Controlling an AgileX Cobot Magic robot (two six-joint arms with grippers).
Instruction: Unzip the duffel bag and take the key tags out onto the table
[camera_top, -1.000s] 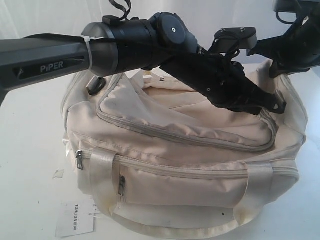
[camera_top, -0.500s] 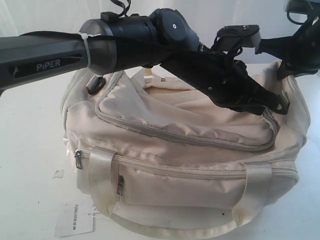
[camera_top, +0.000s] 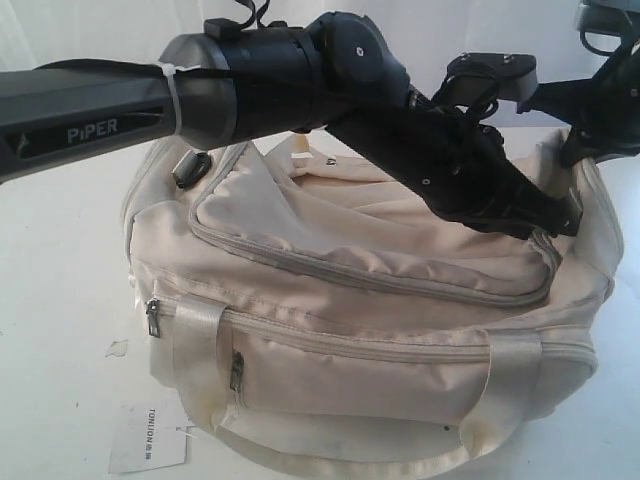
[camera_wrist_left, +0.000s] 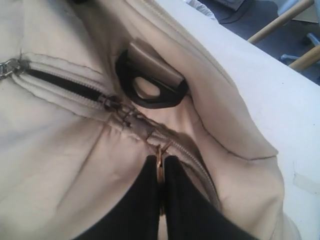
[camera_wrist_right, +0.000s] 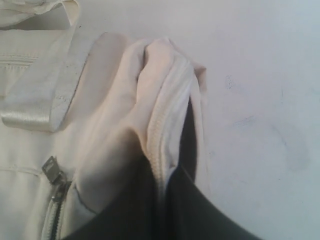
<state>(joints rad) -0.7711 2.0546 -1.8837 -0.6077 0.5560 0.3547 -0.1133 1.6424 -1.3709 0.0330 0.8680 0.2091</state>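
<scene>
A cream duffel bag (camera_top: 360, 330) sits on the white counter (camera_top: 60, 260), long side towards me, its front pocket zipped shut and a pale webbing handle (camera_top: 200, 350) drooping over the front; a white paper label (camera_top: 148, 435) lies on the counter just beside its near left corner.

The left arm (camera_top: 300, 70) stretches across the top of the bag from left to right, low over the fabric; the left hand (camera_wrist_left: 161, 161) is at the far right end of the top zipper, its two black fingers pressed together on the small metal zipper pull (camera_wrist_left: 160, 151); behind the pull a short stretch of the zipper (camera_wrist_left: 65, 85) gapes dark, the teeth parted there; a black strap clip (camera_wrist_left: 150, 92) lies against the fabric close beside that zipper line.

The right arm (camera_top: 600, 110) comes in from the upper right corner; the right hand (camera_wrist_right: 167, 172) is clamped on a bunched fold of fabric (camera_wrist_right: 160, 90) at the right end of the bag, a zipper seam running up through the pinch; bare counter shows just past that fold.
</scene>
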